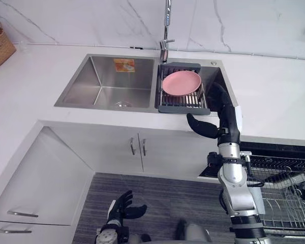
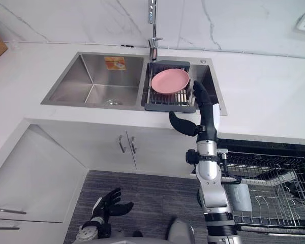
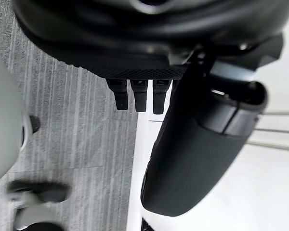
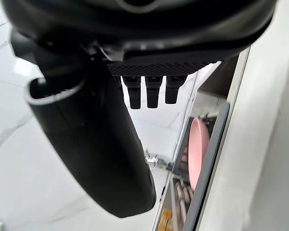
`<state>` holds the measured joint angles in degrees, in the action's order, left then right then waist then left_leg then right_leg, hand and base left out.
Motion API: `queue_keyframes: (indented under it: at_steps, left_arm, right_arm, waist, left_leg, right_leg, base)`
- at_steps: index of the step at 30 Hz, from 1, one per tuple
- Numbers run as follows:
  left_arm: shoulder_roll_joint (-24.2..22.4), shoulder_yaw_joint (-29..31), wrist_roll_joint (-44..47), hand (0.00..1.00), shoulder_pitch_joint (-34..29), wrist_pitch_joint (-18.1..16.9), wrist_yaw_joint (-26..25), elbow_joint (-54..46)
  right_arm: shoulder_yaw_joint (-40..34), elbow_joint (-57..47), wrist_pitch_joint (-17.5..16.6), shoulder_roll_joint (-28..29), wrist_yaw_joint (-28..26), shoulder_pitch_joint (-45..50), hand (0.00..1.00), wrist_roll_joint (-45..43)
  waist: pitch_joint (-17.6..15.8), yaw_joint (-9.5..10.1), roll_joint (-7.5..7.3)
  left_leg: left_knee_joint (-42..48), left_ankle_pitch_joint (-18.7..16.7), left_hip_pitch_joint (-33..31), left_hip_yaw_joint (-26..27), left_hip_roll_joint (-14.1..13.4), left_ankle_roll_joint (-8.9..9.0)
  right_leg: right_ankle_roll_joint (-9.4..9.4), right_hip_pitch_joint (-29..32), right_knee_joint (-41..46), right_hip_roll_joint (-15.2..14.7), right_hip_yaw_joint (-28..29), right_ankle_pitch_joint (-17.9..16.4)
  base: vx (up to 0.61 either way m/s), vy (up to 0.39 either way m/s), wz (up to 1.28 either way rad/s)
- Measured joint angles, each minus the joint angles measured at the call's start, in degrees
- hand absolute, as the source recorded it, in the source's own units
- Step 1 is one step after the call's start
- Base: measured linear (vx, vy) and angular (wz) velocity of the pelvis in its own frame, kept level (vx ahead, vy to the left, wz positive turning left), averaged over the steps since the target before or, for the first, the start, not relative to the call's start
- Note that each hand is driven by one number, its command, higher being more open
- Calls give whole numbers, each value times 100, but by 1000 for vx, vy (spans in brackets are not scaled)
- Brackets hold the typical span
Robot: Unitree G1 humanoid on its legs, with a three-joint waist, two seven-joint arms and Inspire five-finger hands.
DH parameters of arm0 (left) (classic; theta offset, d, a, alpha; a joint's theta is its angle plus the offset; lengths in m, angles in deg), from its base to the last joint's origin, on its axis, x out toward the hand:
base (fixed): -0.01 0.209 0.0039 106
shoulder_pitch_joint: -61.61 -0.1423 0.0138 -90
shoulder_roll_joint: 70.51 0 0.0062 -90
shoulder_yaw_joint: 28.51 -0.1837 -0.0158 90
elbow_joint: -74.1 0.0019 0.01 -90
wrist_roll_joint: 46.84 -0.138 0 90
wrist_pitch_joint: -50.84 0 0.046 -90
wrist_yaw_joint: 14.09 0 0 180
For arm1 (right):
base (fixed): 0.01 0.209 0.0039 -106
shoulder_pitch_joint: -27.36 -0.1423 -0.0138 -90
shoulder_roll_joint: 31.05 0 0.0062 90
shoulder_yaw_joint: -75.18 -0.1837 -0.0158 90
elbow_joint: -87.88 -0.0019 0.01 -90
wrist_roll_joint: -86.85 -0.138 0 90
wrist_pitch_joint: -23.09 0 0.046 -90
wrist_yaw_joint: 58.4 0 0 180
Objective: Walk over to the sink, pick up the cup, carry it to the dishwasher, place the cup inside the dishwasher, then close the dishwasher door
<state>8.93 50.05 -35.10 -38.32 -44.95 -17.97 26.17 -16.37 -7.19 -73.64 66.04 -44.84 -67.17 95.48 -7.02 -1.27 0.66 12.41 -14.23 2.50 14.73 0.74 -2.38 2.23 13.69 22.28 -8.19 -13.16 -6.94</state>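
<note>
A rack (image 1: 183, 108) bearing a plate (image 1: 181, 83) takes up most of the sink's right basin, leaving a bare strip along its right wall, where the right hand (image 1: 226, 112) stands with fingers straight. The left basin (image 1: 76, 84) lies open from above. The faucet (image 1: 166, 25) rises behind the divider, and the dishwasher rack (image 1: 290, 173) juts out under the counter.

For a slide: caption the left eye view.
Open right hand by the pink plate in the sink rack; left hand low.
</note>
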Motion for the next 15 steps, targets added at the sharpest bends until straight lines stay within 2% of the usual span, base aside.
queue_keyframes:
  at_steps: [2,4,5,6,7,8,9,10,11,12,13,15]
  left_arm:
    - [-13,10,-11,90,17,-7,11,33]
    - [-79,38,-68,90,96,-10,37,135]
    - [-149,48,-69,90,131,-7,54,194]
    - [-189,47,-68,90,136,-5,67,200]
    - [-260,74,-74,90,146,-2,103,159]
    - [-301,92,-126,90,137,-10,139,163]
    - [-309,92,-157,90,138,-10,147,165]
    - [-309,90,-176,90,146,-21,155,164]
    - [-307,90,-185,90,158,-22,155,164]
    - [-313,89,-199,90,175,-26,157,163]
    - [-311,89,-236,90,163,-17,157,209]
    - [-235,81,-275,90,200,-26,156,228]
  right_arm:
    - [-96,-50,1,-9,53,-21,90,21]
    - [-229,-54,37,-17,71,-10,90,51]
    - [-290,-83,52,-36,78,35,90,52]
    - [-302,-124,52,-68,94,75,90,52]
    - [-282,-233,53,-192,110,108,90,53]
    - [-210,-339,46,-289,106,107,90,64]
    - [-192,-400,36,-308,103,107,90,74]
    - [-188,-504,-41,-313,97,107,90,161]
    - [-199,-511,-76,-335,80,107,90,199]
    - [-204,-492,-76,-382,47,108,90,217]
    - [-197,-427,-69,-478,-18,133,90,226]
    - [-202,-408,-70,-510,-106,178,90,226]
  waist:
    - [-9,-1,35]
    - [-27,-71,39]
    - [-62,-151,54]
    - [-77,-145,65]
    - [-113,-117,136]
    - [-126,-81,141]
    - [-120,-78,148]
    - [-123,-81,145]
    - [-124,-82,142]
    - [-115,-86,162]
    - [-130,-47,190]
    - [-126,-78,63]
  left_leg:
    - [-14,18,24,11,-87,118]
    - [355,-1,-80,16,-211,197]
    - [1129,-30,-327,57,-375,246]
    - [1614,-19,-470,133,-483,262]
    - [2552,79,-755,301,-783,392]
    - [3003,-30,-885,342,-970,417]
    - [3010,-132,-926,330,-1040,442]
    - [2516,-219,-1007,301,-1173,439]
    - [1971,-203,-1042,265,-1192,450]
    - [1262,42,-1035,134,-1178,463]
    - [607,658,-895,19,-1072,621]
    - [328,775,-836,39,-818,519]
  right_leg:
    - [-81,-69,-26,83,-19,-54]
    - [-119,-235,-135,136,-123,-138]
    - [-120,-524,-363,160,-269,-138]
    - [-120,-678,-483,185,-302,-137]
    - [-128,-984,-665,277,-321,-135]
    - [-131,-1188,-790,300,-295,-132]
    - [-128,-1263,-838,296,-276,-131]
    - [-83,-1360,-955,244,-228,-105]
    - [-44,-1372,-1005,202,-191,-83]
    - [15,-1367,-1025,188,-150,-56]
    - [142,-1378,-1082,159,-20,-34]
    - [245,-1381,-1251,-27,8,27]
  base:
    - [207,-123,-6]
    - [182,-146,22]
    - [120,-113,39]
    - [127,-111,32]
    - [122,-60,-1]
    - [125,-35,-11]
    - [156,5,-20]
    - [123,29,-16]
    - [146,88,-19]
    - [176,179,-22]
    - [178,203,-13]
    - [113,141,7]
